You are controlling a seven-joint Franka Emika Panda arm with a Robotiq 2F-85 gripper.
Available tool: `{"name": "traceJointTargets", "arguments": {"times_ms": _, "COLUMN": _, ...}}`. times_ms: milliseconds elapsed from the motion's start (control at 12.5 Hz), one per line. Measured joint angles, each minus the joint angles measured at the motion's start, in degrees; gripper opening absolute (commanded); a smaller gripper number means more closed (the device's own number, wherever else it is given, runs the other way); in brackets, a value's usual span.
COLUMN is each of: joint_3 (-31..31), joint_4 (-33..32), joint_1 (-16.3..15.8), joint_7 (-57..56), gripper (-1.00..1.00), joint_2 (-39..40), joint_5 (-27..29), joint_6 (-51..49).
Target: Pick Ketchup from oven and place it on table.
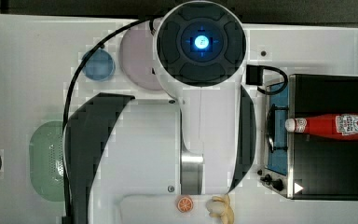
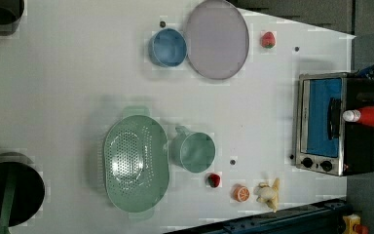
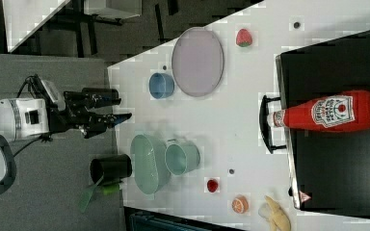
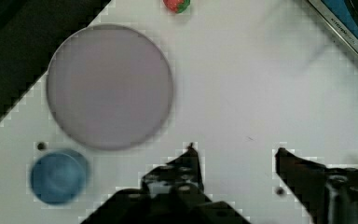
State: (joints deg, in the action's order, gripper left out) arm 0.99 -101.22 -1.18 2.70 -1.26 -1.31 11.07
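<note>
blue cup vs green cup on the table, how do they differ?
Colour: the blue cup is blue, the green cup is pale green. Size: the green cup looks wider. Neighbours: the blue cup sits beside the pink plate, the green cup beside the green colander. The green cup shows a handle; none shows on the blue cup. Both stand on the table.

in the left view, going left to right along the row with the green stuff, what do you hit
green colander → green cup → small strawberry → orange half → banana → oven → ketchup lying on top of it
</note>
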Motion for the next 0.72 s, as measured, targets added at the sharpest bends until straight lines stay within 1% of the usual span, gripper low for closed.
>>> {"name": "traceJointTargets", "arguments": {"times_ms": 160, "joint_3": 1.94, "joint_4": -7.22, "joint_1": -0.86, "joint_7": 0.01, "gripper": 0.82, "joint_2": -7.41, "joint_5": 0.32, "joint_6": -7.94}}
{"name": "traceJointTargets", "arguments": {"times_ms": 240, "joint_3": 2.62, "joint_4": -9.23, "joint_1": -0.82, "joint_7": 0.01, "gripper": 0.99, "joint_2": -11.22, "joint_5": 1.47, "joint_6": -10.68}}
{"name": "traceJointTargets", "arguments": {"times_ms": 320, "joint_3": 3.12, "joint_4": -9.34, "joint_1": -0.82, "joint_7": 0.01, "gripper": 1.0, "joint_2": -14.08, "joint_5": 1.63, "joint_6": -11.15}}
{"name": "traceJointTargets", "arguments": {"times_ms": 480, "joint_3": 3.55, "joint_4": -5.54, "joint_1": -0.41, "joint_7": 0.02, "gripper": 1.0, "joint_2": -16.64, "joint_5": 1.61, "joint_6": -10.17}}
{"name": "traceJointTargets", "arguments": {"times_ms": 640, "joint_3": 4.53, "joint_4": -2.18, "joint_1": -0.24, "joint_7": 0.0, "gripper": 1.0, "joint_2": -16.64, "joint_5": 1.03, "joint_6": -8.75}}
{"name": "traceJointTargets", "arguments": {"times_ms": 720, "joint_3": 5.71, "joint_4": -1.73, "joint_1": -0.56, "joint_7": 0.0, "gripper": 1.0, "joint_2": -16.15, "joint_5": 0.85, "joint_6": -8.57}}
